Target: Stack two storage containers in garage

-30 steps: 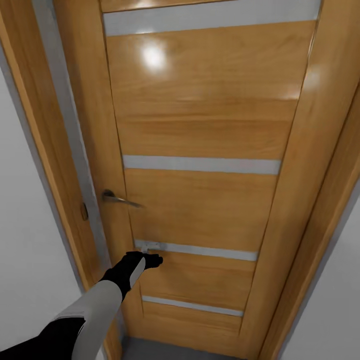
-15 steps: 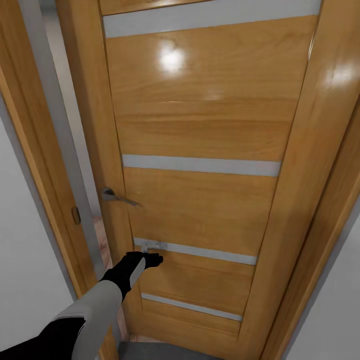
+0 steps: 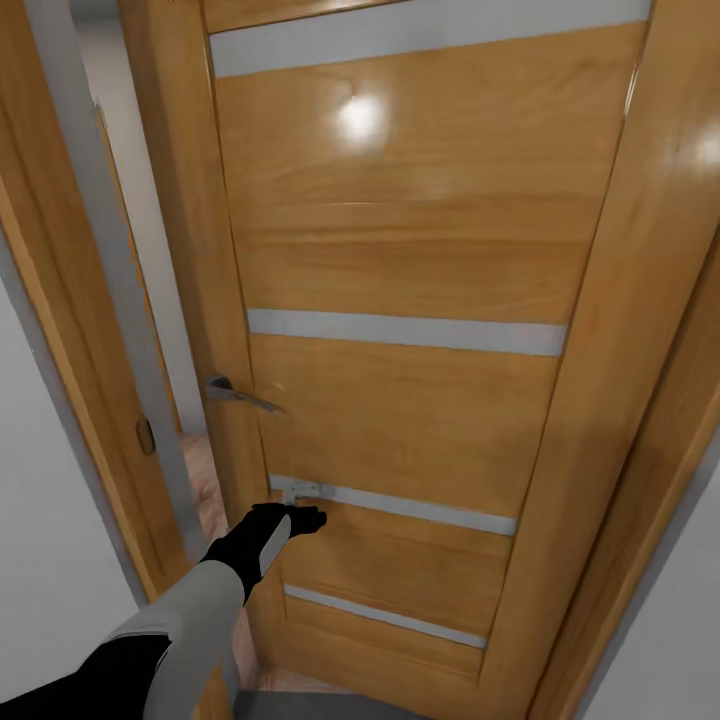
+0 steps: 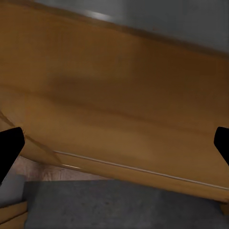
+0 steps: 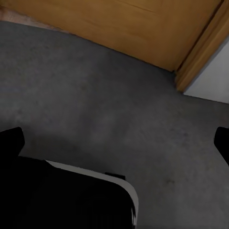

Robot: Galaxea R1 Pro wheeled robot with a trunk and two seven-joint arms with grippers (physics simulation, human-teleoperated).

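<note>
Now: door [image 3: 400,400], swung further ajar than a second ago, gap at its handle [image 3: 235,393] side wider, wood floor beyond. Left gripper [image 3: 300,520] pressed on door, fingers spread, empty. Right gripper [image 5: 114,143] spread, empty, over concrete floor [image 5: 119,95]. Containers presumably beyond; passage opening.

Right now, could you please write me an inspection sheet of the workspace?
Surface: dark grey concrete floor on the robot's side; light wood planks show through the gap past the door edge.
Job's things: nothing seen.
Clutter: nothing seen.
Grippers: left gripper reaches to the wooden door, below the metal handle, fingertips spread wide and empty in the left wrist view; right gripper points down at the floor, open, empty.
Cables: nothing seen.
Surroundings: door ajar on its handle side, wooden door frame, white wall on both sides.
</note>
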